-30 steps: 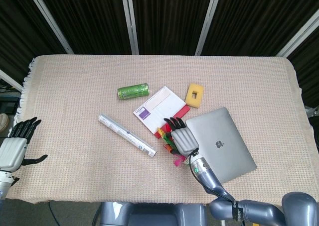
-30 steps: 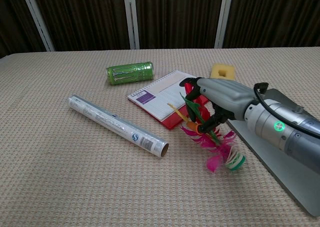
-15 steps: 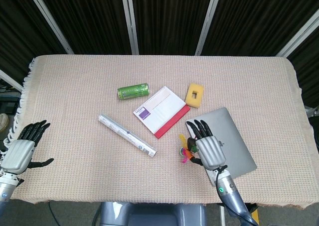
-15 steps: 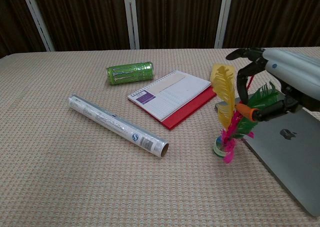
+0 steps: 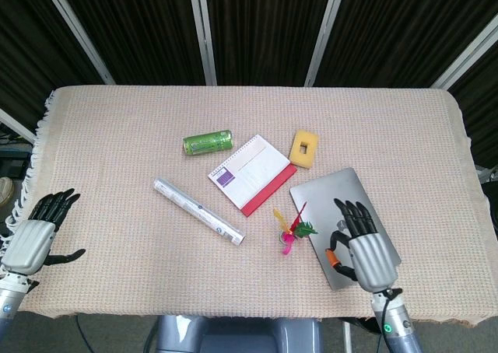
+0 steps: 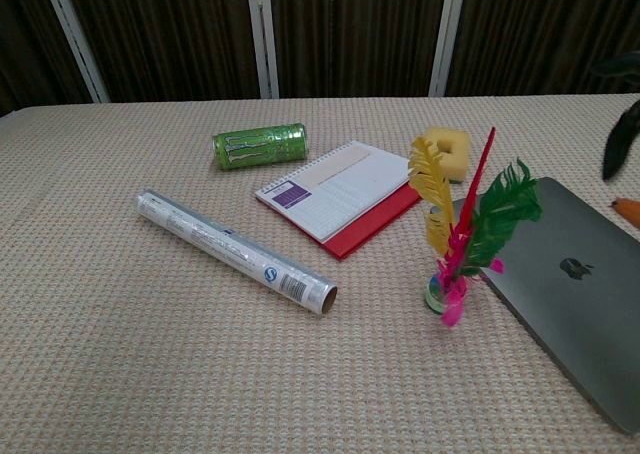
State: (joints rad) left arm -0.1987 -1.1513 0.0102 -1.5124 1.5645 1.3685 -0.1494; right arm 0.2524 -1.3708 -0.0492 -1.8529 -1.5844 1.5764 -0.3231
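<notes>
A feather shuttlecock (image 6: 460, 234) with yellow, red, green and pink feathers stands upright on the cloth, just left of the grey laptop (image 6: 575, 274); in the head view the shuttlecock (image 5: 290, 230) sits beside the laptop (image 5: 342, 213). My right hand (image 5: 362, 248) hovers over the laptop's near right part, fingers spread, holding nothing; only its fingertips (image 6: 620, 139) show at the chest view's right edge. My left hand (image 5: 35, 232) hangs open at the table's left edge, far from everything.
A green can (image 5: 208, 142) lies on its side at the back. A spiral notebook on a red cover (image 5: 252, 173) lies mid-table, a yellow sponge (image 5: 304, 148) behind the laptop. A rolled silver tube (image 5: 198, 211) lies diagonally at the left.
My right hand carried the shuttlecock to the right, set it upright, let go and drew back right over the laptop. The left hand shifted slightly.
</notes>
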